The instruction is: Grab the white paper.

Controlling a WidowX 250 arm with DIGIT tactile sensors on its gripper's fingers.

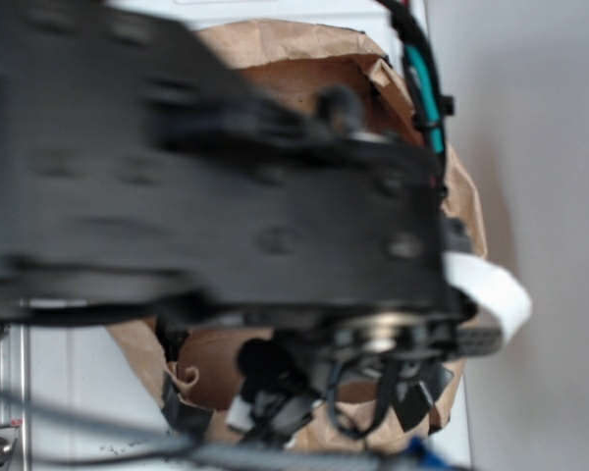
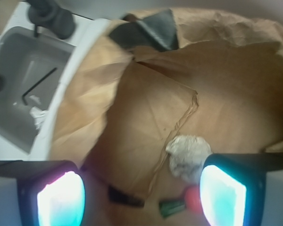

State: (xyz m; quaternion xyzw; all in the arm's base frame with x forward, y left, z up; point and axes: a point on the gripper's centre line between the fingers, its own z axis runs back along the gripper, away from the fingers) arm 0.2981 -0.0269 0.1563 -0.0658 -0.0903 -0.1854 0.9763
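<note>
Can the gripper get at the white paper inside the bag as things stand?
Probably yes: the gripper is open above the brown bag's mouth, and the white paper lies uncovered beside the right finger.

Blurred black robot arm (image 1: 216,186) fills most of view. Brown paper bag (image 1: 304,59) sits behind it. White tab (image 1: 491,294) projects at arm's right edge.

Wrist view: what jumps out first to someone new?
The crumpled white paper lying low inside the open brown paper bag, close to the right finger pad of the gripper, whose jaws stand wide apart. Just below the ball lies a red and green toy. In the exterior view, the blurred black arm blocks nearly everything.
</note>
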